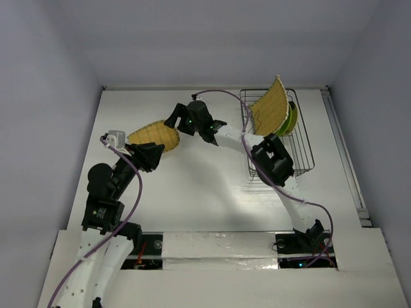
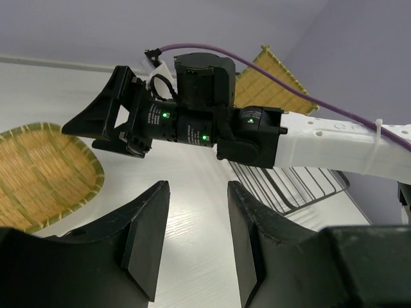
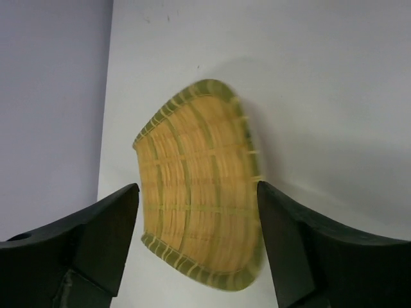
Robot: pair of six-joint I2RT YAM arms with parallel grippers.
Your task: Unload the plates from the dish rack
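Square-ish woven bamboo plate (image 1: 153,136) lies face-up, far left on the table (image 1: 192,199). Second bamboo plate (image 1: 270,109) stands tilted on edge in the dark wire dish rack (image 1: 303,154), far right. A lime green plate (image 1: 293,117) sits just right of it.

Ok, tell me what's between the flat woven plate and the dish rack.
Only the right arm, from dish rack to woven plate, over bare table; top view.

The right arm (image 2: 192,122) crosses just ahead of our left gripper (image 2: 197,205) and blocks the way; we find free table (image 2: 58,90) between them.
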